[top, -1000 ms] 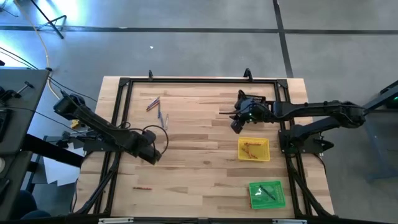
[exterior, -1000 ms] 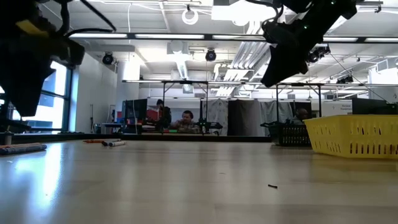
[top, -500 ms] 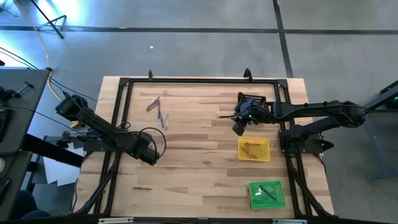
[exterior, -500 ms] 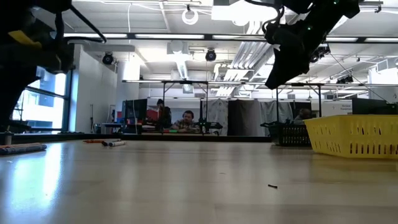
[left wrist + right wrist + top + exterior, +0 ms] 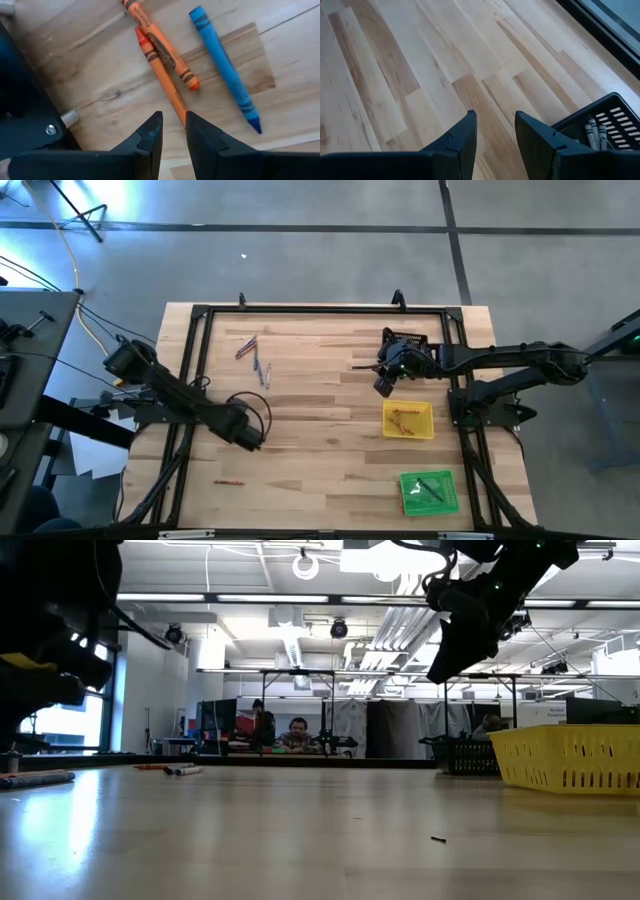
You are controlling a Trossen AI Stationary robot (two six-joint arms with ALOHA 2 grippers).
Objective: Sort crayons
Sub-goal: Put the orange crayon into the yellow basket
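Two orange crayons (image 5: 167,52) and a blue crayon (image 5: 225,70) lie on the wood just ahead of my left gripper (image 5: 173,117). Its fingers stand a narrow gap apart with nothing between them, and one orange crayon ends right at the fingertips. From above, the left gripper (image 5: 248,436) hovers left of centre, with a small reddish crayon group (image 5: 228,481) nearer the front edge. More crayons (image 5: 246,347) lie at the back left. My right gripper (image 5: 382,385) hangs open above bare wood beside the black tray (image 5: 600,125), which holds grey crayons.
A yellow tray (image 5: 408,420) with orange crayons sits right of centre. A green tray (image 5: 429,492) with dark crayons stands at the front right. A black frame (image 5: 300,310) runs round the table. People sit in the room behind (image 5: 298,732).
My left arm has swung toward the table's front edge, carrying its gripper closer to the front crayons. The right gripper shifted slightly, then stayed still.
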